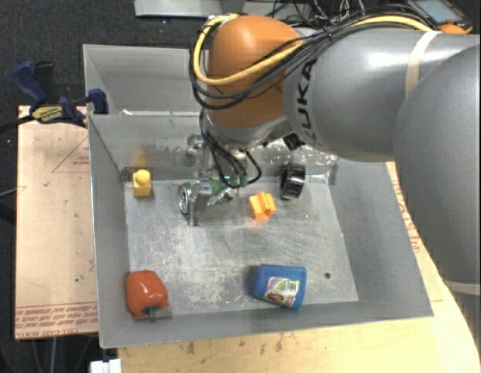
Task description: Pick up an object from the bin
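the step in hand seems to be the reaching: the gripper [195, 203] is low over the floor of the bin [108, 231], and i see no thing held in it. whether the gripper is wide or narrow i cannot tell, because the wrist and its cables cover it.

the nearest thing is a small orange block [262, 205], and i take it as landmark. the gripper is just beside it, toward the view's left, apart from it. a black ring-like piece [292, 182] lies near the orange block, up and to the right. a small yellow block [141, 182] is far to its left, at the bin's wall. a blue packet [279, 284] lies below it, and a red pepper-shaped toy [144, 292] is well apart, down and left.

the arm [364, 92] comes in from the right, its orange cover [248, 64] pointing down over the gripper.

i think the next move calls for a small shift toward the orange block before closing.
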{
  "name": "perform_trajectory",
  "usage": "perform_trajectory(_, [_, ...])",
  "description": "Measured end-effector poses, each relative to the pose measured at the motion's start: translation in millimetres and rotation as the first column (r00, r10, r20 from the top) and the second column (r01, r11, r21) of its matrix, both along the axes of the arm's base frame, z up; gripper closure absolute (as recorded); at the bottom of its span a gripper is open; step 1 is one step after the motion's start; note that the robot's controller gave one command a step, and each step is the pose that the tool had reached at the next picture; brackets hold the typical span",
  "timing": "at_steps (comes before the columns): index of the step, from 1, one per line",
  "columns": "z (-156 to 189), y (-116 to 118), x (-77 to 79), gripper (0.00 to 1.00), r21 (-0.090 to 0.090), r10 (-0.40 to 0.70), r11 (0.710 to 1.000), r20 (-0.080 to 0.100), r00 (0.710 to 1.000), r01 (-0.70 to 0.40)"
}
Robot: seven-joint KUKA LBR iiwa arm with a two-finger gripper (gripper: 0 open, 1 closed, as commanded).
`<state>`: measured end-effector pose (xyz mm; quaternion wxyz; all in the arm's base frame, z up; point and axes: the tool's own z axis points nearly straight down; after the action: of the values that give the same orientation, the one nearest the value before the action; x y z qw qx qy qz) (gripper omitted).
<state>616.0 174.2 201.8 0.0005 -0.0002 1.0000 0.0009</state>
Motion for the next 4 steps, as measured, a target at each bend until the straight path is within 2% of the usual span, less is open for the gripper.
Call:
perform_trajectory(1, [-41.9,-6.8,14.7,0.0,0.0,0.076,0.997,0.007,0.997,-0.076])
perform_trajectory(2, [-66.9,-39.8,19.8,0.0,-0.001,0.01,1.0,-0.004,1.0,-0.01])
perform_trajectory(3, [-69.7,-49.6,22.9,0.0,-0.001,-0.041,0.999,0.003,0.999,0.041])
perform_trajectory(4, [-128.0,-25.0,27.1,1.0,0.002,-0.045,0.999,0.005,0.999,0.045])
